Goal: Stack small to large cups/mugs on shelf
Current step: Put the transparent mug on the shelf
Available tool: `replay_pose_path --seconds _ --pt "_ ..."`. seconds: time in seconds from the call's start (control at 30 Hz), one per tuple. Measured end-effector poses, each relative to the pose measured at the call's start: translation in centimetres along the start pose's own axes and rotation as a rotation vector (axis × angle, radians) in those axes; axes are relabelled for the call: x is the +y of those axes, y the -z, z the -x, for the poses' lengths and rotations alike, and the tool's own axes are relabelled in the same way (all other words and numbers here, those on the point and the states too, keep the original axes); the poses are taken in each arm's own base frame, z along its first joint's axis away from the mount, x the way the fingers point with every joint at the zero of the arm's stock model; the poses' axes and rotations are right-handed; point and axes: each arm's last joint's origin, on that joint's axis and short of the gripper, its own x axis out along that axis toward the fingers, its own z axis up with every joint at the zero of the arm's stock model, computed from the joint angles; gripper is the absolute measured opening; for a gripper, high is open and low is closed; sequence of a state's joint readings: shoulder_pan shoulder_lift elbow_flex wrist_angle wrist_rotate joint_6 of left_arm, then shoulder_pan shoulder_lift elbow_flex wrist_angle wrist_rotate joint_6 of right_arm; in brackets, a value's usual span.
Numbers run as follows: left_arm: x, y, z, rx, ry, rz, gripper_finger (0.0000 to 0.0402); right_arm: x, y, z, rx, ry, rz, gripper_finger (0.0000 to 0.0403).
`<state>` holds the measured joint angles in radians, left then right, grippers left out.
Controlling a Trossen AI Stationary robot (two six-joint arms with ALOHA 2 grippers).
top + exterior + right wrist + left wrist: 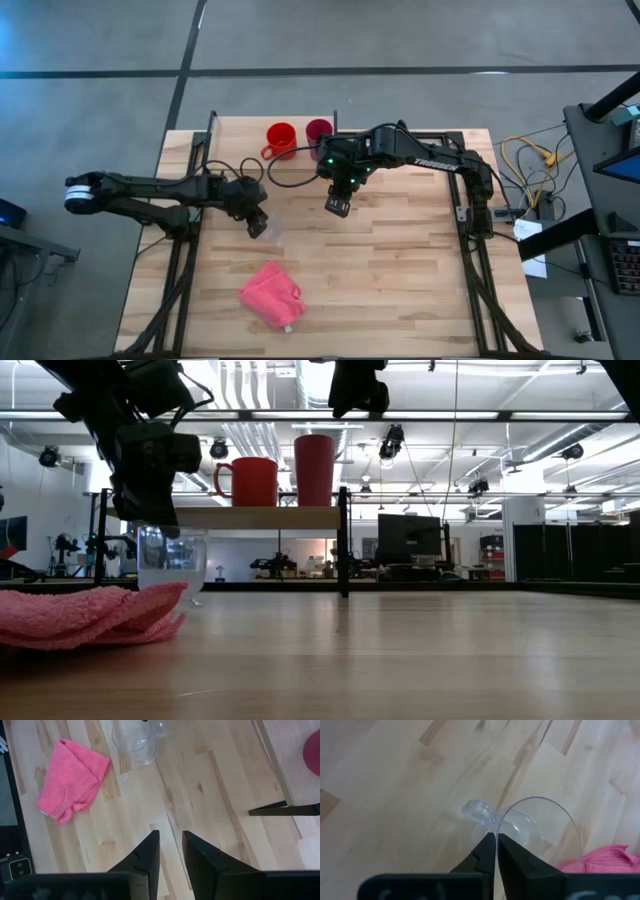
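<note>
Left gripper point(258, 226), fingers nearly closed and apparently pinching its rim, sits on the small clear transparent cup point(273, 229) at frame centre-left, upright, with the light wooden shelf point(240, 140) toward upper centre.

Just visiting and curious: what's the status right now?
Left tool shut on clear cup rim, on table. Right tool open, hovering. Red mug, magenta tumbler on shelf.

One clear cup point(274, 228), one red-orange mug point(281, 139), one magenta tumbler point(318, 132), one shelf point(240, 140), one pink cloth point(271, 293), two arms
</note>
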<state>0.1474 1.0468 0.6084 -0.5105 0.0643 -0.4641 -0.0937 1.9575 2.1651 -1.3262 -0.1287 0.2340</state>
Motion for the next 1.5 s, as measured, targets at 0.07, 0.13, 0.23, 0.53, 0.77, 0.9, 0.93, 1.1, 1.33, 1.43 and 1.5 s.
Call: replay_pose_path --seconds 0.07,0.13,0.23,0.53,0.77,0.9,0.93,1.1,1.33,1.43,1.5 --pt "-0.1 -0.3 0.3 -0.009 0.004 -0.001 0.0001 0.0 0.0 0.0 0.000 0.000 0.000 0.0077" --pt "-0.4 -0.8 0.7 -0.034 0.013 -0.003 0.0001 0.0 0.0 0.0 0.000 0.000 0.003 0.0077" --pt "-0.9 -1.6 1.6 -0.071 0.011 -0.016 0.0000 0.0 0.0 0.0 0.000 0.000 0.003 0.0079" --pt "-1.6 -3.0 4.6 -0.027 -0.075 -0.054 0.0000 0.0 0.0 0.0 0.003 0.001 0.003 0.0075" --pt "-2.0 -4.1 7.7 -0.021 -0.195 -0.059 0.0000 0.0 0.0 0.0 0.003 0.001 0.010 0.0079" --pt "-2.2 -4.7 9.7 -0.034 -0.265 -0.062 0.0000 0.0 0.0 0.0 0.003 0.001 0.010 0.0075" --pt "-2.2 -4.8 10.2 -0.037 -0.288 -0.064 0.0000 0.0 0.0 0.0 0.004 0.001 0.010 0.0074" --pt "-2.3 -5.4 12.7 -0.070 -0.394 -0.069 0.0000 0.0 0.0 0.0 0.004 0.001 0.010 0.0075" --pt "-1.9 -6.3 15.4 -0.202 -0.562 -0.041 0.0000 0.0 0.0 0.0 0.005 0.001 0.010 0.0085" --pt "-1.3 -6.5 16.0 -0.227 -0.594 -0.005 0.0000 0.0 0.0 0.0 0.005 0.001 0.009 0.0087" --pt "-0.8 -6.5 16.2 -0.238 -0.615 0.022 0.0000 0.0 0.0 0.0 0.005 0.001 0.009 0.0085"
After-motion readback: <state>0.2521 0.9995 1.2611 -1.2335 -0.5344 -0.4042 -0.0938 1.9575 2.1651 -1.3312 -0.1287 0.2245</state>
